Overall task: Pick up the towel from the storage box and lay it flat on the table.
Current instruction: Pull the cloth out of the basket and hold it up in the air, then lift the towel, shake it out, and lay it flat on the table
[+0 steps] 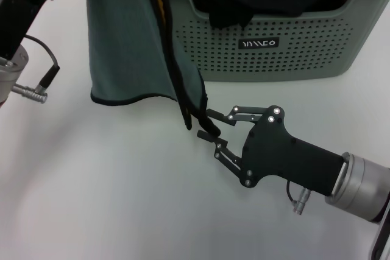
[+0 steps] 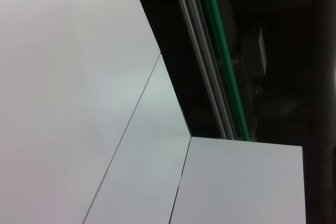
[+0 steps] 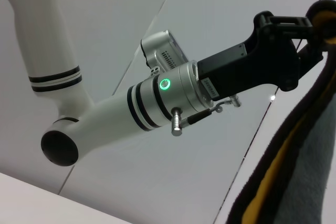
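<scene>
Towel: soft, limp, light; hangs from the left gripper, clear of the box, above the counter. Right gripper jaws spread around the lower corner; best hold there. Left jaws' state: shut.

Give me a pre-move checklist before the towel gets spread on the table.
1. Mustard-and-teal cloth towel with black trim lifted out of the sage-green perforated plastic storage box: ok, it hangs in front of the box.
2. Left gripper holding the towel's top edge: ok, shut on it.
3. Right gripper on the lower corner: cannot tell; its fingers are at the hem, the grasp is unclear.
4. Towel flat: not ok, it hangs folded.
5. White table bare below the towel: ok.
</scene>
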Controlling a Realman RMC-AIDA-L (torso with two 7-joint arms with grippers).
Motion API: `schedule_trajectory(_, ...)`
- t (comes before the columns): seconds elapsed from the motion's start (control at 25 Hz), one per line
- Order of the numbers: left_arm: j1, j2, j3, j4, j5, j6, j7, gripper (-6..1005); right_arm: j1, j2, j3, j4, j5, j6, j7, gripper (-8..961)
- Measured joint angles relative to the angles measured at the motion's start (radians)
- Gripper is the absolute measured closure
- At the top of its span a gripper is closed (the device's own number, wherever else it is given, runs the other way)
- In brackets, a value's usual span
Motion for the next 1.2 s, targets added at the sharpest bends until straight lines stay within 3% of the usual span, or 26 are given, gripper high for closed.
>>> schedule_trajectory(0.04,0.000,0.001,0.000,0.000,0.000,0.000,0.000,986,-0.004,0.000,0.002,0.000,0.000,0.000,-0.001,700)
schedule_trajectory(0.28,0.001,0.002,0.000,-0.001,-0.001,0.000,0.001,964,-0.013,0.000,0.010,-0.004,0.000,0.000,-0.003,749)
schedule_trajectory(0.48,0.008,0.005,0.009,-0.002,0.032,0.004,0.002,947,-0.014,-0.001,0.012,-0.012,0.010,-0.003,-0.003,927)
schedule_trajectory(0.64,0.045,0.005,0.010,-0.002,0.054,0.008,0.002,933,-0.028,-0.011,0.044,-0.049,0.019,-0.029,0.004,939)
schedule_trajectory(0.76,0.088,0.005,0.010,-0.006,0.082,0.011,0.006,923,-0.037,-0.024,0.108,-0.066,0.011,-0.110,0.038,942)
schedule_trajectory(1.0,0.128,0.006,0.009,-0.077,0.125,0.017,0.038,901,-0.015,-0.074,0.285,-0.090,-0.001,-0.301,0.240,941)
schedule_trajectory(1.2,0.120,0.002,0.010,-0.175,0.185,-0.001,0.147,884,0.011,-0.079,0.441,-0.171,-0.081,-0.305,0.375,941)
